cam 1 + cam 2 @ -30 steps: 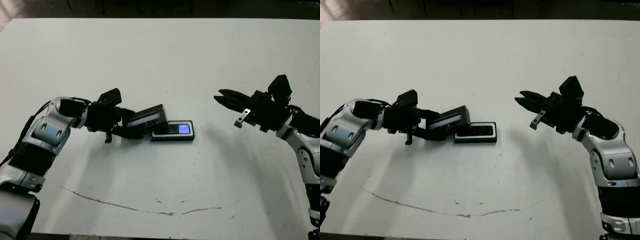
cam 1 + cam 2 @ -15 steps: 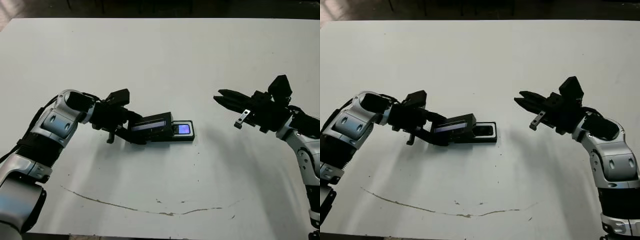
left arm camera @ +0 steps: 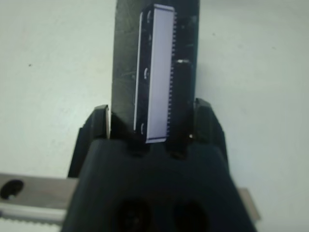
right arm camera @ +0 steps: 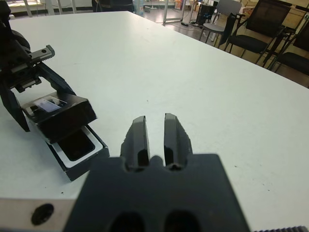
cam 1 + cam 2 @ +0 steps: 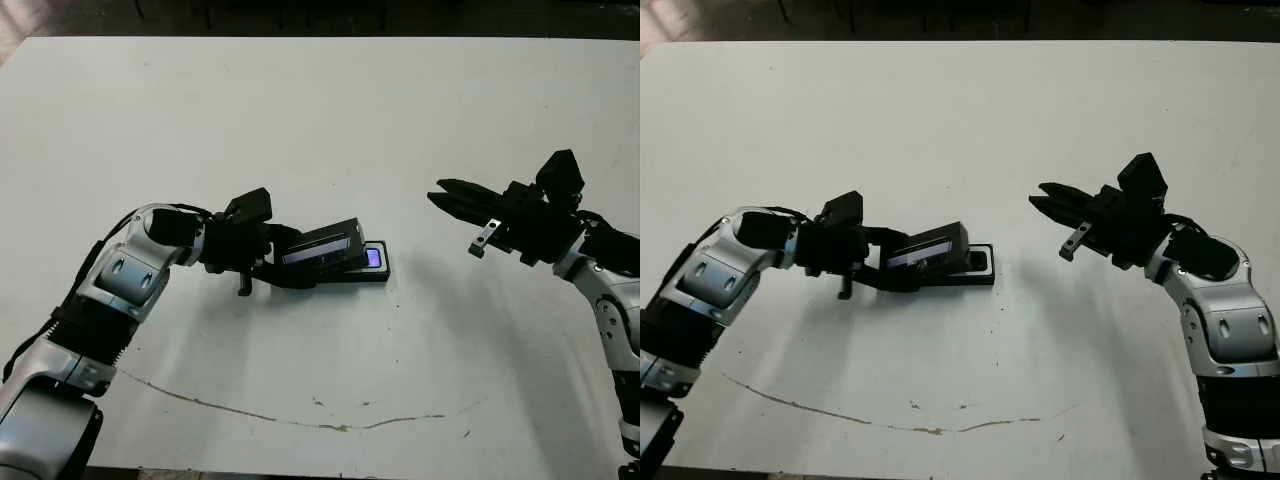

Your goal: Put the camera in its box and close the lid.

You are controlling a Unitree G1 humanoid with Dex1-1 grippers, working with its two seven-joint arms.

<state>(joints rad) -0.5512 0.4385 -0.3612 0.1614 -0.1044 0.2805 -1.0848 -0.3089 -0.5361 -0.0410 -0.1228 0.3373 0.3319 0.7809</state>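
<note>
The box [image 5: 384, 273], a shallow black tray with a white lining, lies at the middle of the white table. The camera [image 5: 372, 258] rests inside it; only its bluish end shows. My left gripper [image 5: 303, 260] is shut on the lid [image 5: 322, 245], a black cover with a silvery strip [image 3: 159, 77], and holds it tilted over the box's left part. The right wrist view shows the lid [image 4: 63, 114] raised above the box [image 4: 91, 155], with the camera [image 4: 77, 144] under it. My right gripper [image 5: 440, 195] hovers shut to the right, apart from the box.
A thin dark scratch line [image 5: 300, 418] curves across the table [image 5: 320, 120] near its front edge. Dark chairs [image 4: 270, 29] stand beyond the table's far edge in the right wrist view.
My left arm has carried the lid to the right, from beside the box's left end to over most of it. The right arm has not moved.
</note>
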